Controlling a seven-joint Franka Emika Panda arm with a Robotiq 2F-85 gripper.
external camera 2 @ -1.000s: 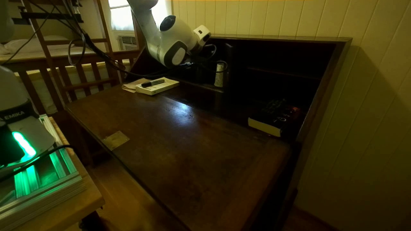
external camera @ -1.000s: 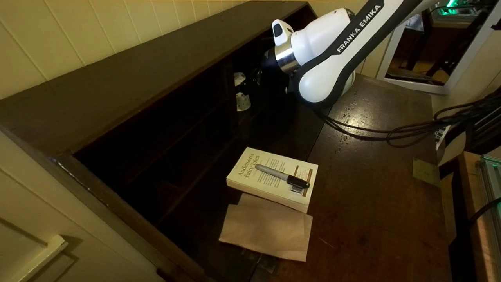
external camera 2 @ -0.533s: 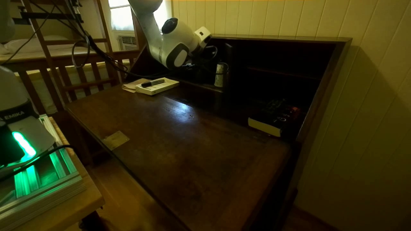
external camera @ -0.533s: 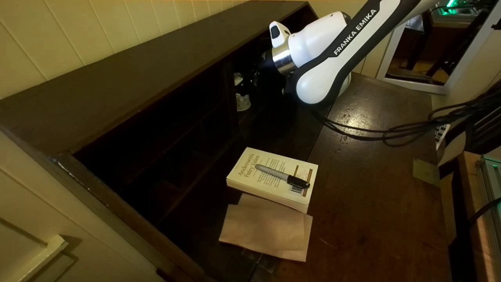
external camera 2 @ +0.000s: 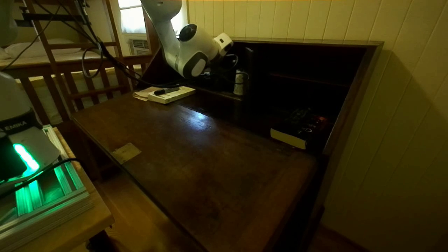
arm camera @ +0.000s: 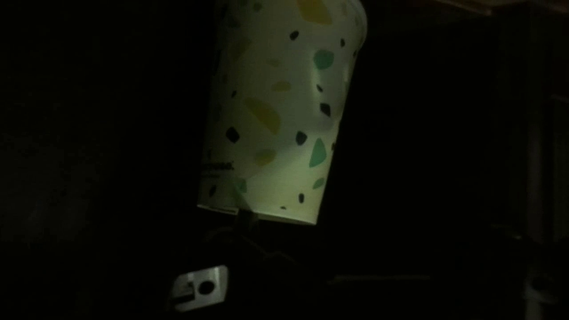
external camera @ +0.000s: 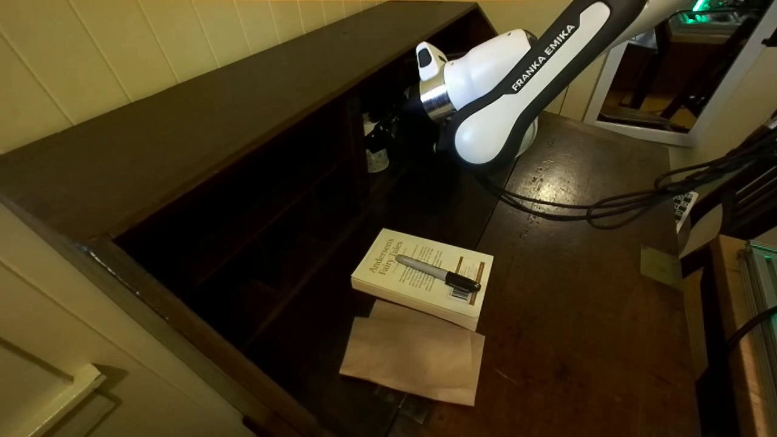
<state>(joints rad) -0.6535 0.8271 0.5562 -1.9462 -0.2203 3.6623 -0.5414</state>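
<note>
A white paper cup [arm camera: 275, 129] with yellow, green and black flecks fills the upper middle of the wrist view. It stands in the dark shelf of the desk, and in both exterior views its lower part shows, as at the cup [external camera: 377, 160] and the cup [external camera 2: 238, 89]. Right at the cup is my black gripper [external camera: 381, 135], hiding its middle in an exterior view. Metal parts of the fingers [arm camera: 212, 286] appear far apart in the dark wrist view, so the jaws look open. Whether a finger touches the cup I cannot tell.
A pale book [external camera: 419, 273] lies on the desk with a grey marker [external camera: 425, 267] on top. Beside it is a brown envelope [external camera: 413, 358]. A thick dark book [external camera 2: 297, 127] lies by the shelf's far end. Cables [external camera: 570, 212] hang from the arm over the desktop.
The arm has sunk lower and shifted a little, bringing the gripper down across the cup's middle. The cup, the books, the marker and the envelope have stayed put.
</note>
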